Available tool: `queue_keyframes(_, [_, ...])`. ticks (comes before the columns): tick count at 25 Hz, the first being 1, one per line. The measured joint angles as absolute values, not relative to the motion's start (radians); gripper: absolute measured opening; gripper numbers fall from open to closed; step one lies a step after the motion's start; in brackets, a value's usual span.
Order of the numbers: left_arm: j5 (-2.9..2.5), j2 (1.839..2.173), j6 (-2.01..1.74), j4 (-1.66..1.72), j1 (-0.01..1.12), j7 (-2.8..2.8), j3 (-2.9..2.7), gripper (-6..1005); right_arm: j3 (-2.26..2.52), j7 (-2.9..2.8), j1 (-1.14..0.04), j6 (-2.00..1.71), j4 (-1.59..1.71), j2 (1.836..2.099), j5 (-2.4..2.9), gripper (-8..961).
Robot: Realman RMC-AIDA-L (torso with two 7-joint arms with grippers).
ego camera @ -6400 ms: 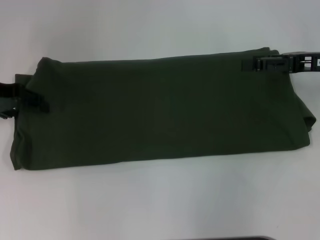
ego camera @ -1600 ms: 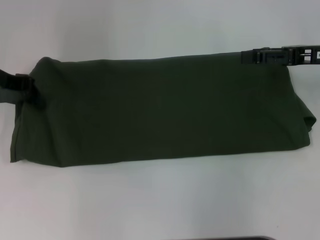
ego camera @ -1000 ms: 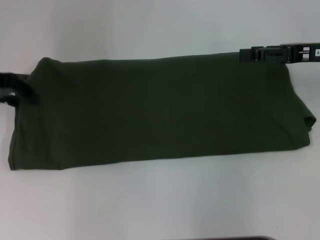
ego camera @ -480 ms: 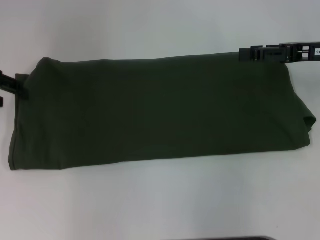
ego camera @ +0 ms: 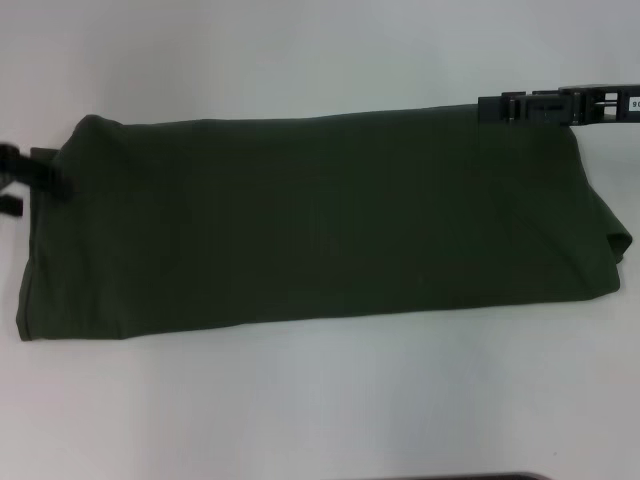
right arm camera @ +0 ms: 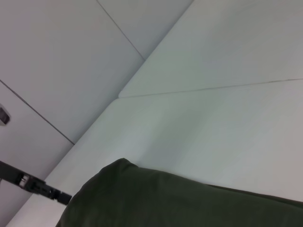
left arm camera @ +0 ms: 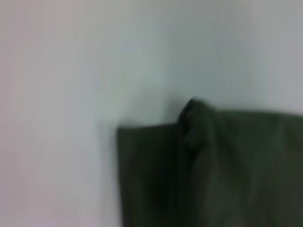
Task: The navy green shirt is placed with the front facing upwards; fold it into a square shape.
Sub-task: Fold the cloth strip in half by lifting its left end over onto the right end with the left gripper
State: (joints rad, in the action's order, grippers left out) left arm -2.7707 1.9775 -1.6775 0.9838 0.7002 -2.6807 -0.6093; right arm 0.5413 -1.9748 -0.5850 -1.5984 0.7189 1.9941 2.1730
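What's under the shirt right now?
Only the white table shows around the folded shirt. The cloth hides anything beneath it, including its own lower layers and print.

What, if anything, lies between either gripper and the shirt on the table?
Nothing visible. The left gripper sits at the shirt's left end, and the right gripper at its far right corner, on the table.

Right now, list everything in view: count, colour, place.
navy green shirt: one, dark olive green, folded into a long band lying across the middle of the table.
table: one, white, under the shirt.
left gripper: one, black, at the shirt's left end, far corner.
right gripper: one, black, at the shirt's far right corner.
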Motion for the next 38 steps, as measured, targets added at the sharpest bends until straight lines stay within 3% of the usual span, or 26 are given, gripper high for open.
queue_keyframes(9, [-2.62,1.958,-1.816,1.012,0.714,-2.641,-0.605,732,0.542,-1.975,-0.586,-1.59,0.717,1.994,2.177,801])
queue_keyframes(20, [-2.62,1.98,-1.625,0.85,0.717,-2.636,-0.639,732,0.543,-1.977,-0.586,-1.581,0.717,1.993,2.177,802])
queue_keyframes(38, [-2.695,1.967,-1.512,0.774,0.721,-2.675,-0.679,731,0.545,-1.99,-0.585,-1.579,0.715,1.993,2.175,802])
